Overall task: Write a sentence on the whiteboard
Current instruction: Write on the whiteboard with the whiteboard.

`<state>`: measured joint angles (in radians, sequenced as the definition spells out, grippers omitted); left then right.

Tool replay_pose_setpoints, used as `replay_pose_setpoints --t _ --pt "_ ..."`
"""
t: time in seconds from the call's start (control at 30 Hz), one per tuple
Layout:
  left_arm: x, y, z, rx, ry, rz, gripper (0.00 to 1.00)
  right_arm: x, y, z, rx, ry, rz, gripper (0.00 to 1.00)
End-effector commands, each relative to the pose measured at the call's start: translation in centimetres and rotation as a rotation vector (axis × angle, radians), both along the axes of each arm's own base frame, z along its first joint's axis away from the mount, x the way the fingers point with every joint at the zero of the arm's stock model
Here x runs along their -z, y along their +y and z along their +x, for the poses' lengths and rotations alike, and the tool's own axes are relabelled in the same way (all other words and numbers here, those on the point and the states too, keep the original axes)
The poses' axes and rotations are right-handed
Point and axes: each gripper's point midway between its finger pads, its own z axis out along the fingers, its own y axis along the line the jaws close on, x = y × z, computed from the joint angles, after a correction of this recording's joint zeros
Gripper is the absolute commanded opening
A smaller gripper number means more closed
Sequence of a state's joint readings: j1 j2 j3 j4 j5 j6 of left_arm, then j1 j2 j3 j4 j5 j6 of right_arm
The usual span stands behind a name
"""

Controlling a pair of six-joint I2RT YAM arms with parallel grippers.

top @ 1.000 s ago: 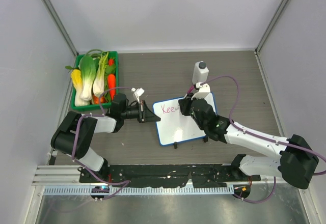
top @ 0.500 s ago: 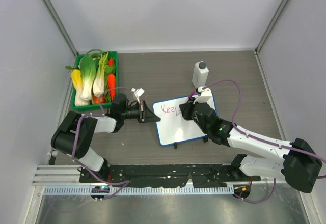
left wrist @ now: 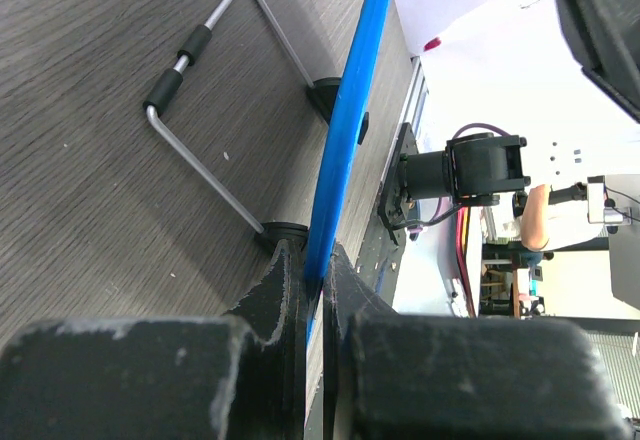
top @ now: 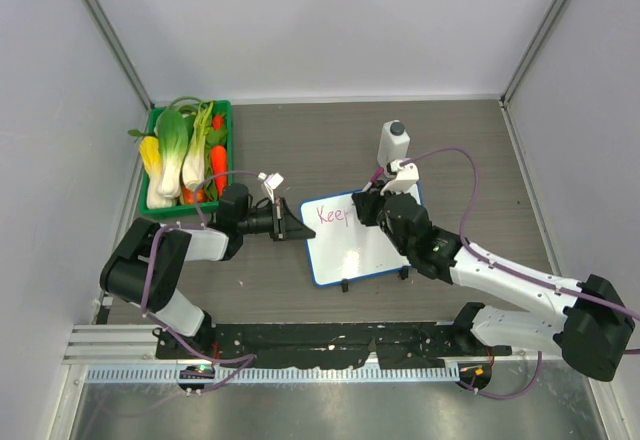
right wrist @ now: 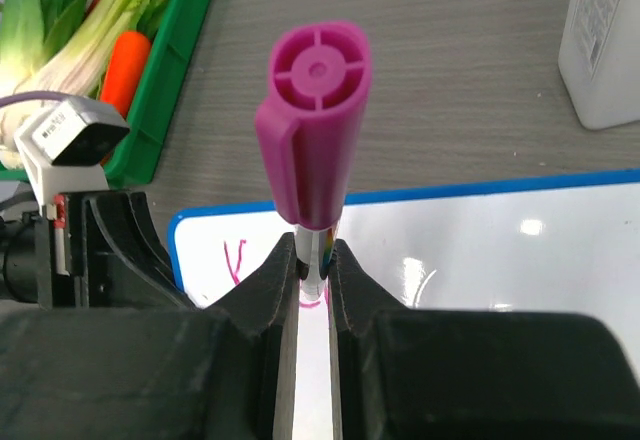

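The whiteboard (top: pixel 365 250) stands mid-table on two black feet, blue-rimmed. The sentence (top: pixel 333 214) reads "Keep" in pink strokes at its top left. My left gripper (top: pixel 290 223) is shut on the board's left blue edge (left wrist: pixel 350 130), jaws pinching the rim. My right gripper (top: pixel 372 206) is shut on a marker with a pink cap (right wrist: pixel 318 120), held upright over the board just right of the written letters; the tip is hidden between the fingers. A pink "K" (right wrist: pixel 236 260) shows in the right wrist view.
A white bottle with dark cap (top: pixel 392 143) stands just behind the board. A green tray (top: pixel 223 112) of vegetables sits at the far left. The board's wire stand (left wrist: pixel 215 100) lies on the wood table behind the board.
The written word has grown from "Kee" to "Keep". My right gripper has shifted slightly right along the board with the marker. The left arm has not moved.
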<state>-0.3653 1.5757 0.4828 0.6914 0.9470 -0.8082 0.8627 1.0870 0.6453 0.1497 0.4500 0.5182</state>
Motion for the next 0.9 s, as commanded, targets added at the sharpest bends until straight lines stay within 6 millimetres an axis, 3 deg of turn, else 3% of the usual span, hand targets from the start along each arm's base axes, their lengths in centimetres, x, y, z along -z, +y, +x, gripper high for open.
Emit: replay_pose_setpoints --t 0.0,0.43,0.87 --pt "1.1 -0.2 -0.3 -0.006 0.040 0.035 0.00 -4.1 0.2 1.7 0.046 -0.100 0.038 0.01" --pt "1.2 -0.3 -0.4 0.001 0.044 0.036 0.00 -0.8 0.2 2.8 0.110 -0.038 -0.007 0.01" --pt "1.2 -0.3 -0.4 0.000 0.044 0.035 0.00 -0.2 -1.3 2.8 0.158 -0.022 -0.042 0.01"
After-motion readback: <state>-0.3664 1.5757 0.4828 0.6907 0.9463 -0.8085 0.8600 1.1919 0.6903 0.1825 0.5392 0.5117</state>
